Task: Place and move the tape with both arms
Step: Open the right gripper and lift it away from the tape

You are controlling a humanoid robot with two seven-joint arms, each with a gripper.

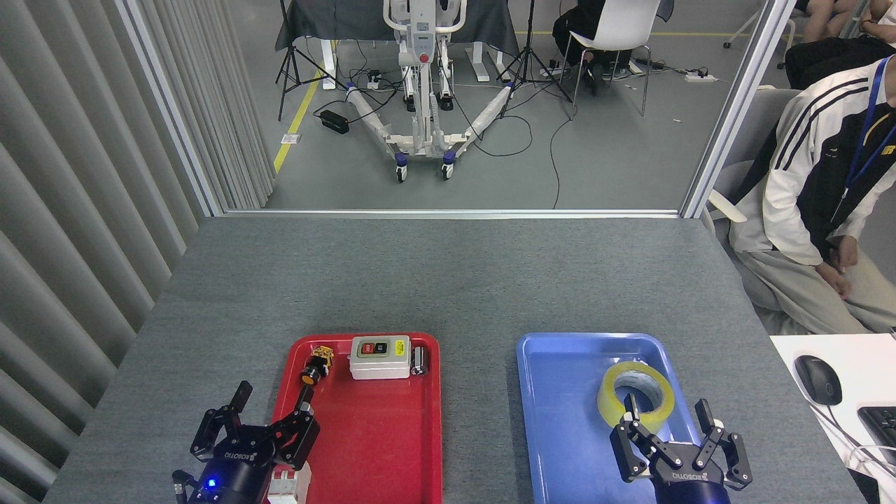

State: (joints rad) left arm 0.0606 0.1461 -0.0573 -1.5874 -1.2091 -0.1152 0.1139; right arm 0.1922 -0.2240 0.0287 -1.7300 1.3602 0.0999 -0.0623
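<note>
The tape [635, 396], a yellow translucent roll with a white core, lies flat in the right half of the blue tray [560, 420]. My right gripper [668, 420] is open just in front of the roll; one finger [630, 409] reaches over the roll's near rim toward its hole, and the other finger stands to the right of the roll. Over the front left edge of the red tray [364, 448], my left gripper [271, 404] is open and holds nothing.
The red tray carries a grey switch box [379, 357], a small yellow-and-black part [316, 364] and a dark cylinder [418, 360] at its back. A white part [287, 483] sits under my left wrist. A person [812, 196] sits at the right, beside a white desk with a mouse [817, 379].
</note>
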